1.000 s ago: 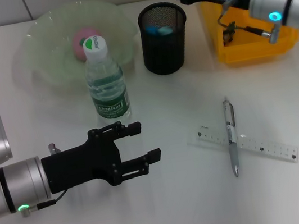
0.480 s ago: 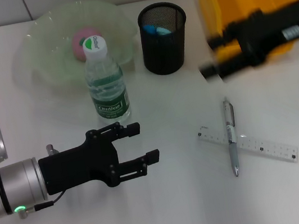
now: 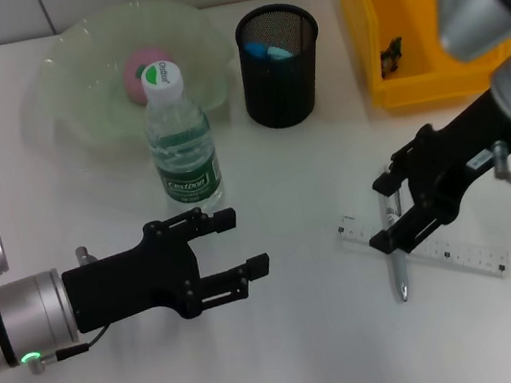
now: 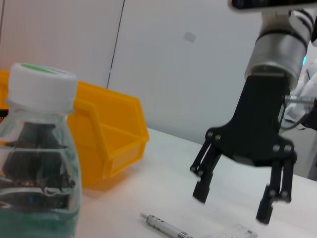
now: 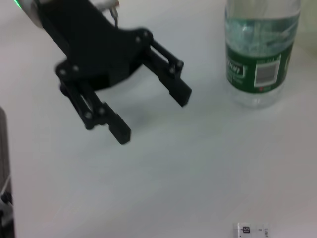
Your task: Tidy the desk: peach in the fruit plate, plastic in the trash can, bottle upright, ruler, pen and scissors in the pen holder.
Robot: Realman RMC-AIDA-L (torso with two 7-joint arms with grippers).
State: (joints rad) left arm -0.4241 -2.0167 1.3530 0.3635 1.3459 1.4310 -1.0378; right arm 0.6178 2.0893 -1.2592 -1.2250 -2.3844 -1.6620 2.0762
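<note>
A silver pen (image 3: 399, 261) lies across a clear ruler (image 3: 455, 255) on the white desk at the right. My right gripper (image 3: 385, 212) hangs open just above the pen, both fingers spaced along its length. The left wrist view shows the right gripper (image 4: 235, 201) open above the pen (image 4: 163, 228). My left gripper (image 3: 244, 242) stands open in front of the upright bottle (image 3: 182, 145), apart from it. The pink peach (image 3: 142, 73) rests in the green fruit plate (image 3: 70, 65). The black pen holder (image 3: 282, 71) holds something blue (image 3: 267, 52).
The yellow bin (image 3: 432, 76) at the back right holds a small dark item (image 3: 392, 53). In the right wrist view, the left gripper (image 5: 152, 116) stands near the bottle (image 5: 260, 54) and a ruler corner (image 5: 250, 230) shows.
My right arm has swung from over the yellow bin at the back down to the pen and ruler. The left arm has barely shifted.
</note>
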